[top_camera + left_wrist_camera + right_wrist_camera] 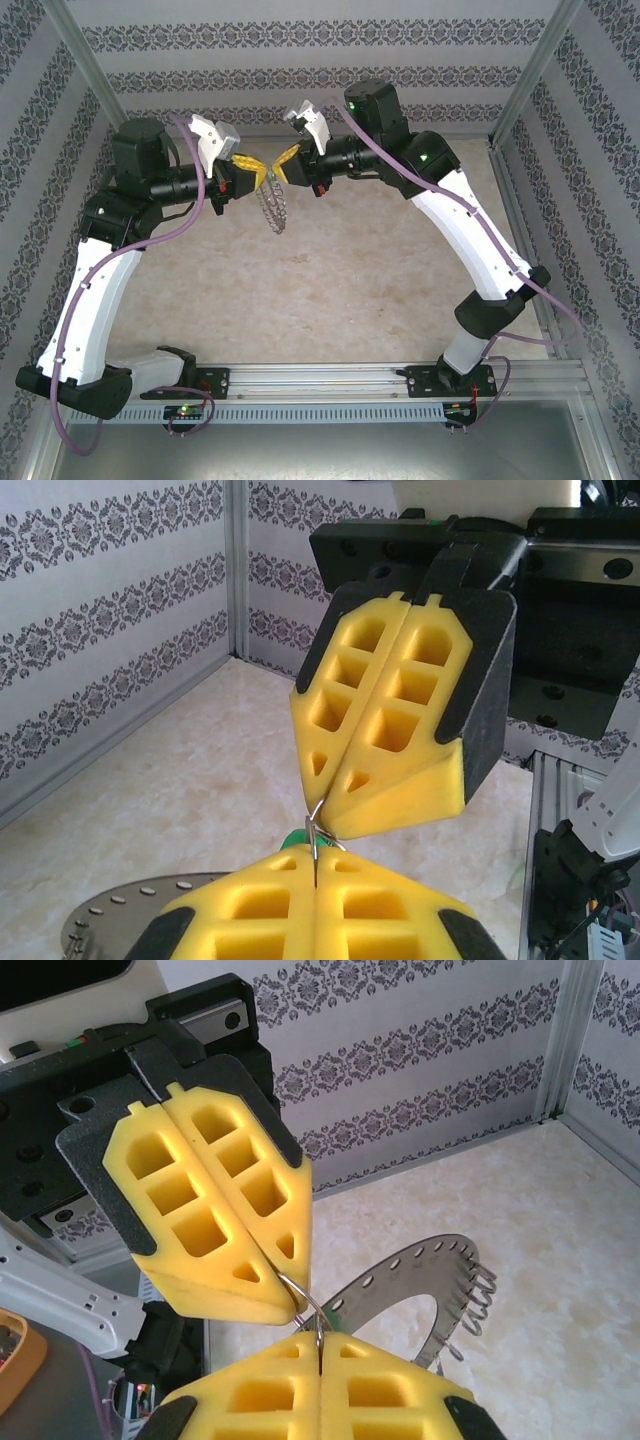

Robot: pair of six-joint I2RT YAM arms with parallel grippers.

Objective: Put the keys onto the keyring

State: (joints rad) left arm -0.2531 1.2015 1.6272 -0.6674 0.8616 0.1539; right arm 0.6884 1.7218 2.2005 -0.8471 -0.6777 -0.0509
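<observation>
Above the table my two grippers meet tip to tip. My left gripper (248, 165) (316, 860) is shut on a thin silvery wire loop; the key's green head (293, 838) peeks out just past its tips. My right gripper (287, 157) (320, 1348) is shut on a small wire loop (305, 1295) that also reaches the left gripper's (292, 1298) tips. The keyring (400, 1282), a flat dark-grey ring with small holes and wire pieces along its edge, hangs below the tips (273, 205). Part of its rim (110, 915) shows low beside my left fingers.
A beige marbled tabletop (330, 300) lies under the arms, with patterned walls behind and at the sides. Metal frame posts (525, 70) stand at the corners. A rail (330, 380) runs along the near edge.
</observation>
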